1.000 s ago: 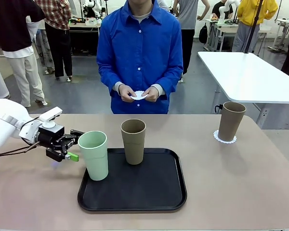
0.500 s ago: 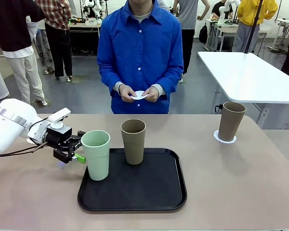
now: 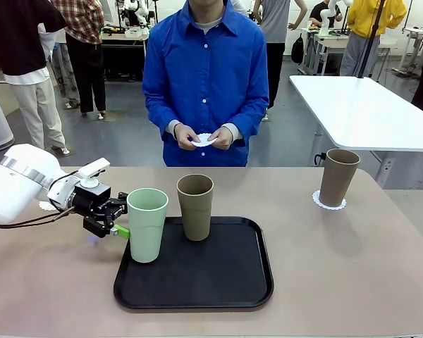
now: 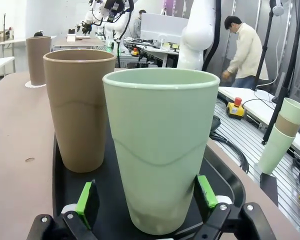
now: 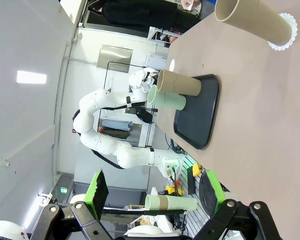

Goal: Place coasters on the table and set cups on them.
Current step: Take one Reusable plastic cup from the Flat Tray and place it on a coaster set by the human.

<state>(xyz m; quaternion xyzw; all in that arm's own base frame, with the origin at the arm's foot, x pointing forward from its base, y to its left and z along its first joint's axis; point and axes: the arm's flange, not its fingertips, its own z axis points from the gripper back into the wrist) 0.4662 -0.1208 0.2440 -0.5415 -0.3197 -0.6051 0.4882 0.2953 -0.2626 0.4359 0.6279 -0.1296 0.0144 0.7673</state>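
The mint green cup (image 3: 147,224) stands at the left edge of the black tray (image 3: 225,282). My left gripper (image 3: 116,220) is open, and in the left wrist view its green pads (image 4: 86,196) straddle the mint cup's (image 4: 162,150) base with a gap on the left only. A taupe cup (image 3: 195,206) stands on the tray beside it. Another taupe cup (image 3: 337,176) sits on a coaster (image 3: 328,203) on the table (image 3: 352,267) at the right. A second coaster (image 3: 45,206) lies behind my left arm. The person holds a third coaster (image 3: 203,139). My right gripper (image 5: 154,190) is open and holds nothing.
The person in a blue shirt (image 3: 204,77) stands at the far edge with both hands together. A white table (image 3: 366,113) stands at the back right. Bare tabletop lies between the tray and the right cup.
My left gripper has moved to the right around the mint cup, and the cup has shifted a little to the right on the tray with it. The person's hands have not moved.
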